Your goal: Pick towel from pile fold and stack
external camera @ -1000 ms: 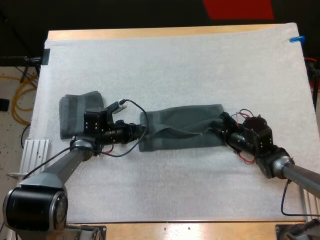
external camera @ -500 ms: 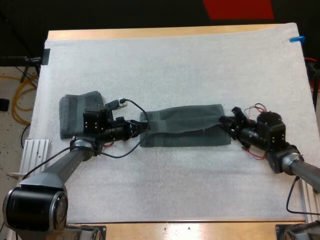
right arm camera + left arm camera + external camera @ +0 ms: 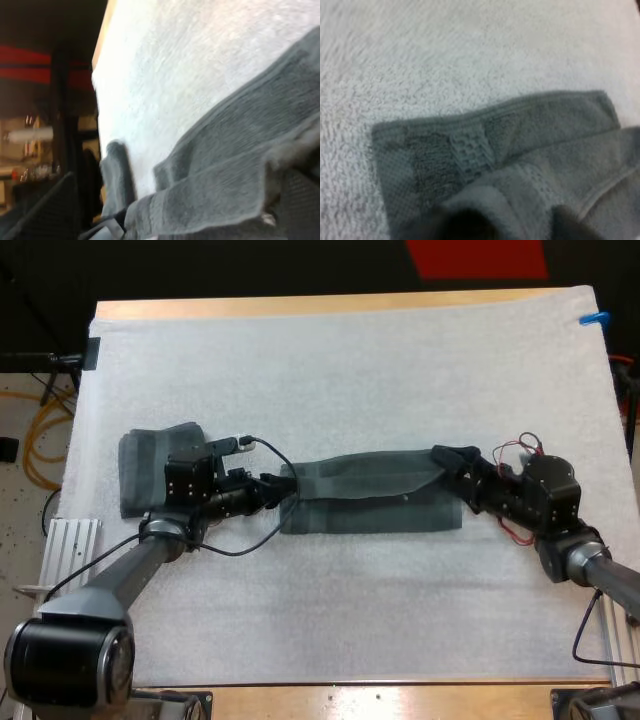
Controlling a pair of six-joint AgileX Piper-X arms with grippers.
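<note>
A dark grey-green towel (image 3: pixel 365 495) lies flat across the middle of the white mat, folded into a long strip. My left gripper (image 3: pixel 283 486) sits low at its left end. In the left wrist view the towel's folded corner (image 3: pixel 485 145) spreads out ahead, and my left gripper (image 3: pixel 517 225) has its fingers apart, loose over the cloth. My right gripper (image 3: pixel 452 468) is at the strip's right end. In the right wrist view its fingers stand wide apart over the towel's layered edge (image 3: pixel 240 150). A second grey-green towel (image 3: pixel 150 465) lies folded at the mat's left, beside my left arm.
The white mat (image 3: pixel 350 370) covers nearly the whole table, with bare room behind and in front of the strip. A ribbed metal block (image 3: pixel 70 540) sits off the mat's left front edge.
Both grippers went from shut to open and let go of the towel's ends. The right gripper drew back to the right, and the strip settled flatter and a little longer.
</note>
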